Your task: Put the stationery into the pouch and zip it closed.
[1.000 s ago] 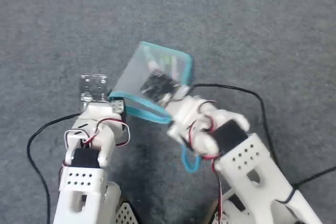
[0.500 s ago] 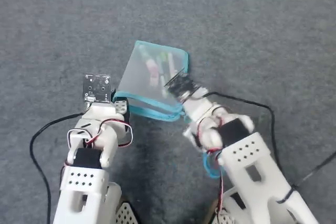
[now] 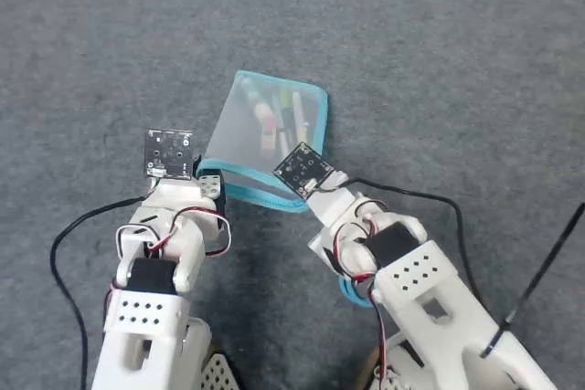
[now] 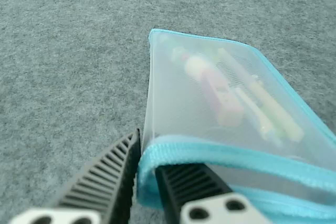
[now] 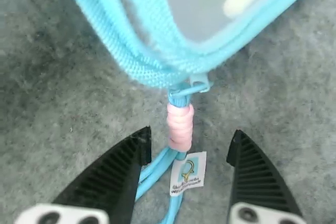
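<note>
Left gripper [image 4: 144,148] pinches the near corner of the pouch [image 4: 210,103], its ribbed black jaws pressed together on the turquoise zip tape [image 4: 220,156]. From above, that gripper [image 3: 207,174] holds the pouch [image 3: 242,143] at its 8 o'clock corner, and the clear mesh body fans away from it toward 1 o'clock across the grey carpeted table [image 3: 457,70].

Right gripper [image 5: 190,132] stands spread wide at the pouch's 5 o'clock corner, holding nothing. Between its jaws runs the zip's pull: a pink bead [image 5: 180,126], a blue cord [image 5: 157,169] and a small white tag [image 5: 187,174], all lying on the carpet. The cord hangs from the zip slider [image 5: 199,81], which sits at the very corner of the pouch [image 5: 157,24].

Stationery [image 4: 226,95] is inside the pouch, showing through the mesh as pink, yellow and green sticks lying lengthwise. From above, the stationery [image 3: 274,121] lies toward the pouch's 12 o'clock end.

The right arm's square camera board [image 3: 304,169] covers the pouch's 5 o'clock corner in the overhead picture, hiding the jaws beneath it. The left arm's camera board [image 3: 170,152] sits just beside the pouch at 9 o'clock. Black cables [image 3: 64,244] trail from both arms over the carpet out to either side.
</note>
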